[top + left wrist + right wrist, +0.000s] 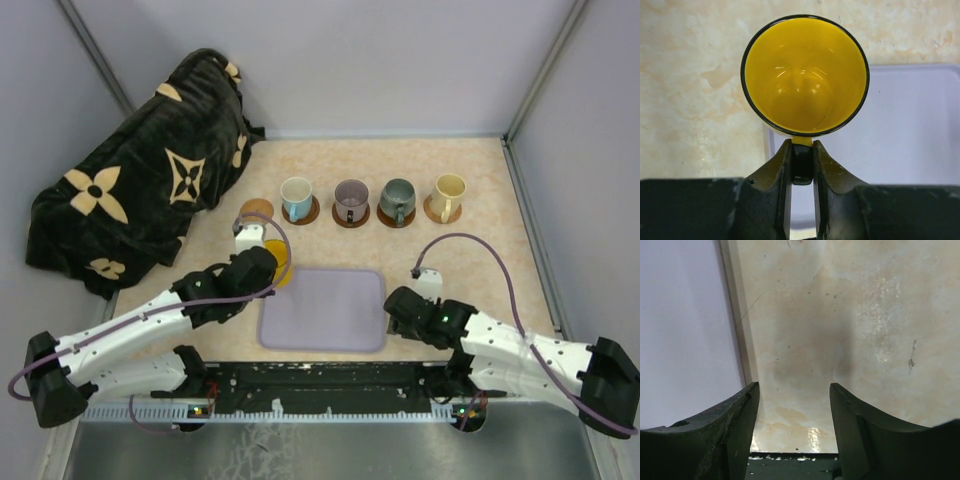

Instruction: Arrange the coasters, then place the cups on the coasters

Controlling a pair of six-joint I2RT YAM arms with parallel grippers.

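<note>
No words, numbers or brand names can be read anywhere. The only signs are tan flower and four-pointed star motifs on the black blanket (140, 175), upper left of the frame.

left arm (150, 318) stretched forward, left jaws pinched nearly closed; right arm (500, 340) low, right jaws apart.

The right gripper (792, 390) stands wide over the counter (850, 320). Its two dark fingers (730, 430) rise from the bottom edge with nothing between them — only bare, beige-mottled surface. A lavender tray (685, 325) fills the left side of the view, its rim running down to the tip of the finger on that side. Small dark specks and a glossy patch mark the counter further right.
</note>
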